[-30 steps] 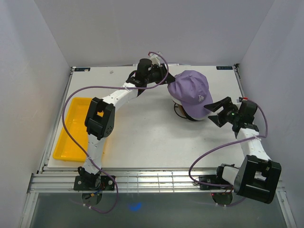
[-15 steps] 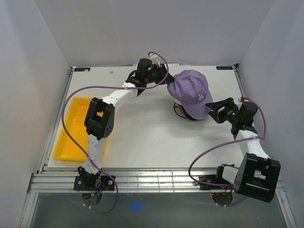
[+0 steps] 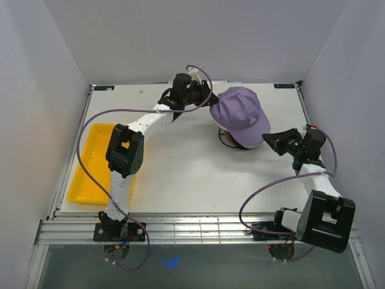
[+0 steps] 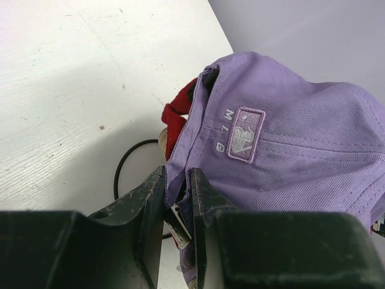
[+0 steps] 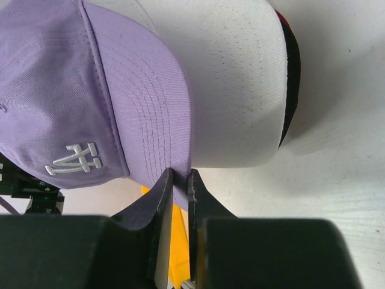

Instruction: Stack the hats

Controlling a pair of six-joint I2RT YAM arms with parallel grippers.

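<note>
The lavender hat (image 3: 242, 113) sits on top of the other hats near the back right of the table. My left gripper (image 3: 210, 104) is shut on its rear edge (image 4: 180, 180), where a small strap buckle shows between the jaws. My right gripper (image 3: 267, 140) is shut on the tip of the lavender brim (image 5: 157, 108). Under that brim lies the white hat's brim (image 5: 234, 90), with the black hat's edge (image 5: 293, 78) below it. The red hat (image 4: 177, 117) peeks out under the lavender one at the back.
A black wire loop (image 4: 122, 171) of the stand lies on the table beneath the pile. A yellow tray (image 3: 90, 161) sits at the left edge. Walls close in the table on the left, back and right.
My right gripper has moved in toward the hats and shut on the lavender brim. The lavender hat has shifted slightly toward the back left. The left gripper keeps its hold.
</note>
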